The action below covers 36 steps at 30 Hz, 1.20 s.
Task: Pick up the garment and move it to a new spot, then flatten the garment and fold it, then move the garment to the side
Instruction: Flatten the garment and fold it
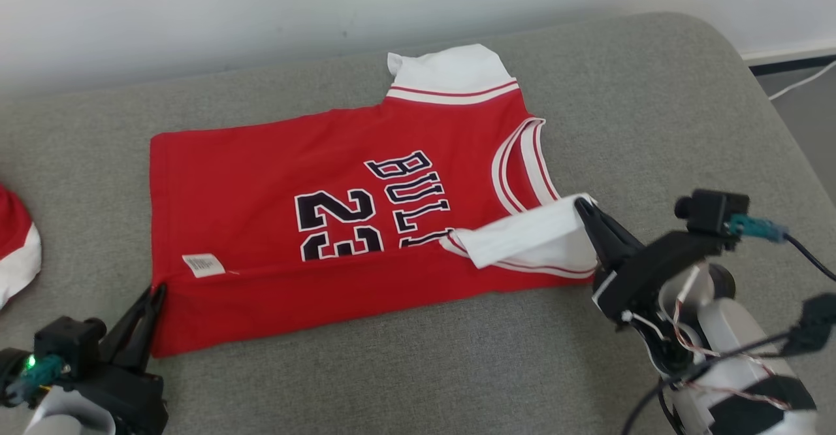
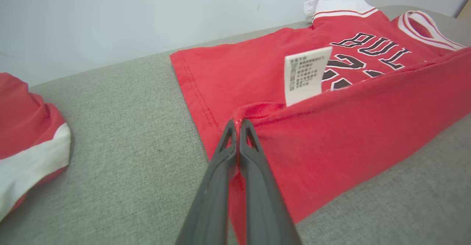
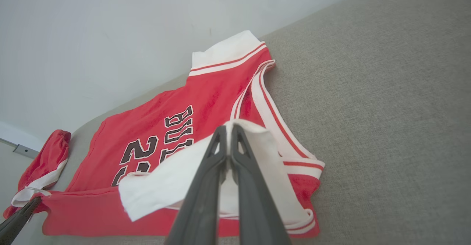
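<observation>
jersey (image 1: 274, 180) flat on grey cushion (image 1: 653, 95), near edge turned over | left gripper (image 1: 157, 290) pinched on hem corner | right gripper (image 1: 580, 204) pinched on white sleeve | fold: I'd lift both ends level, carry across together, keep crease straight, no tugging apart

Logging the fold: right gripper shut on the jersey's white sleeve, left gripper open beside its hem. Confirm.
Wrong: the left gripper is shut on the jersey's hem corner, per the left wrist view. The right gripper grips the white sleeve.
</observation>
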Tool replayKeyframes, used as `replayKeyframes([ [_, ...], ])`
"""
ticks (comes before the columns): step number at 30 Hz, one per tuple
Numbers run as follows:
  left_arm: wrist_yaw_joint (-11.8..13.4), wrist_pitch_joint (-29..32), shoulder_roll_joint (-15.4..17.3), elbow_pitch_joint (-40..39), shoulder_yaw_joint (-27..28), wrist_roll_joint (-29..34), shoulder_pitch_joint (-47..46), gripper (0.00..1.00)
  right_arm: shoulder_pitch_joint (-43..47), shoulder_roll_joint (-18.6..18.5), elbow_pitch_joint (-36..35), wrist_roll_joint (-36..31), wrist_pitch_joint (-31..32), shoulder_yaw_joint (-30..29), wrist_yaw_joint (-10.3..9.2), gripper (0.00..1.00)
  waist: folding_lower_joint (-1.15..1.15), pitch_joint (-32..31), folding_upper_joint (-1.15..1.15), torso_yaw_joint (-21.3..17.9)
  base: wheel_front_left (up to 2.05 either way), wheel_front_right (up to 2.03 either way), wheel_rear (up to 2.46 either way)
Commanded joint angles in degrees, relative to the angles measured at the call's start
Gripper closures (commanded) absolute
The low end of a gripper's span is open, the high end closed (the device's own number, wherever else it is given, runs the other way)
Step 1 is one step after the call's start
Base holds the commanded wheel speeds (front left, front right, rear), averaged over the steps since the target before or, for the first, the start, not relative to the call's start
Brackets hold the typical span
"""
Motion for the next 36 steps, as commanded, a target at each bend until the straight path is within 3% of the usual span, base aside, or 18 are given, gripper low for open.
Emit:
replayKeyframes([
  [1, -0.2, 0.3, 0.9, 1.6, -0.5, -0.6, -1.5, 1.0, -2.7, 0.4, 2.2, 0.6, -0.8, 1.2, 0.03, 1.0, -0.01, 1.1, -0.01, -0.9, 0.0, 0.0, 0.0],
  [7, -0.3, 0.2, 1.7, 6.0, -2.7, -1.9, -5.9, 1.0, -10.2, 1.5, 12.0, 2.2, -3.4, 4.4, 0.03, 1.0, -0.01, 2.5, -0.01, -1.2, 0.0, 0.0, 0.0],
  [22, -0.5, -0.8, 0.7, 12.9, -7.9, -4.1, -10.0, 1.0, -19.0, 3.2, 27.0, 5.9, -11.7, 12.5, 0.03, 1.0, -0.01, 3.1, -0.01, -0.5, 0.0, 0.0, 0.0],
  [23, -0.5, -0.9, 0.7, 13.1, -8.2, -4.1, -10.2, 0.92, -19.5, 3.2, 27.6, 5.8, -12.6, 13.0, 0.03, 0.62, -0.01, 3.1, -0.01, -0.4, 0.0, 0.0, 0.0],
  [24, -0.5, -0.9, 0.7, 13.3, -8.1, -3.9, -10.5, 0.2, -19.7, 3.2, 28.2, 6.1, -13.3, 13.5, 0.03, 0.04, -0.01, 3.0, -0.01, -0.3, 0.0, 0.0, 0.0],
  [25, -0.5, -1.0, 0.4, 13.5, -8.1, -3.9, -10.4, 0.0, -19.8, 3.4, 28.7, 6.8, -13.9, 13.8, 0.03, 0.0, -0.01, 2.9, -0.01, -0.1, 0.0, 0.0, 0.0],
  [30, 0.8, -0.9, -0.7, 10.5, -5.6, -3.0, -8.0, 0.0, -19.9, 1.7, 29.9, 7.1, -18.5, 16.1, 0.03, 0.0, -0.01, 1.8, -0.01, 0.6, 0.0, 0.0, 0.0],
  [36, 4.1, -0.9, -3.2, 2.0, -0.1, -2.0, -1.8, 0.0, -17.2, -1.4, 28.7, 6.3, -24.0, 17.4, 0.03, 0.0, -0.01, 0.3, -0.01, 1.7, 0.0, 0.0, 0.0],
])
